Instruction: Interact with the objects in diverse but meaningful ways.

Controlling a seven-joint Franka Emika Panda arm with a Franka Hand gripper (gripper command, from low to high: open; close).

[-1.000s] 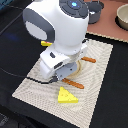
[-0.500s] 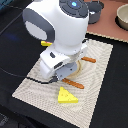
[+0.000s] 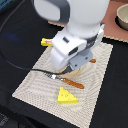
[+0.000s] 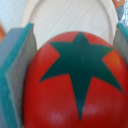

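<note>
Wrist view alone shows the end effector [image 4: 70, 75] grasping the red tomato [image 4: 75, 85].

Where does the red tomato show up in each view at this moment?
Exterior view: not visible; the arm's body hides the spot under the gripper.
Wrist view: the red tomato fills the picture, between the two grey finger pads.
Shared landmark: the pale round dish, whose edge peeks from under the arm.
</note>
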